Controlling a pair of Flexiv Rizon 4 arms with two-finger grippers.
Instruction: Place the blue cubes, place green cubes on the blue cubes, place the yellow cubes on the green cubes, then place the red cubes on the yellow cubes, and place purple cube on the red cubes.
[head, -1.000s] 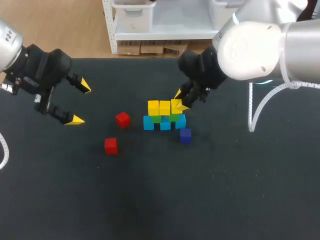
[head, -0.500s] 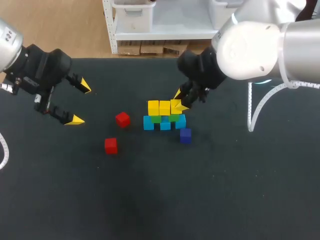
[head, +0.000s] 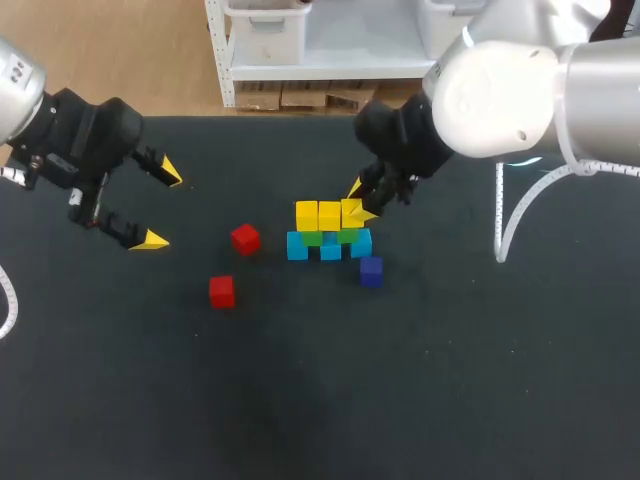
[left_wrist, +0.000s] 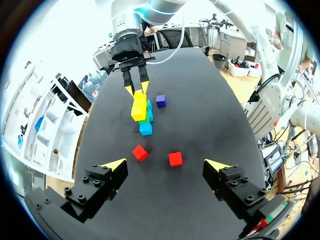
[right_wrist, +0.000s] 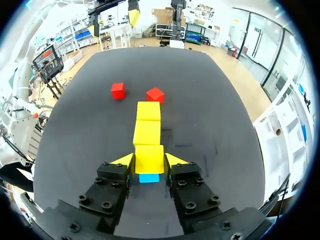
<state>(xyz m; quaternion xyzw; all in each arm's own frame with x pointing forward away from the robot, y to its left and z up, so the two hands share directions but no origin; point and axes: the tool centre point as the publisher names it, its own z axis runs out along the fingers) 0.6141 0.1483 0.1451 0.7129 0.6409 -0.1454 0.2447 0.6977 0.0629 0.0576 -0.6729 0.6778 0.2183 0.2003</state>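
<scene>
Our right pincer is closed on the end yellow cube, with a yellow tip pressed against each side of it. The cube sits on top of the stack, and a blue cube shows just beneath it. Straight ahead of the fingers the other two yellow cubes carry on the row, touching one another, and beyond them two red cubes lie apart on the table. Green cubes show between the yellow and blue layers. The purple cube rests on the table just beside the stack's end under our right pincer. Our left pincer hangs wide open and empty, well apart from the stack, with the red cubes ahead of it.
</scene>
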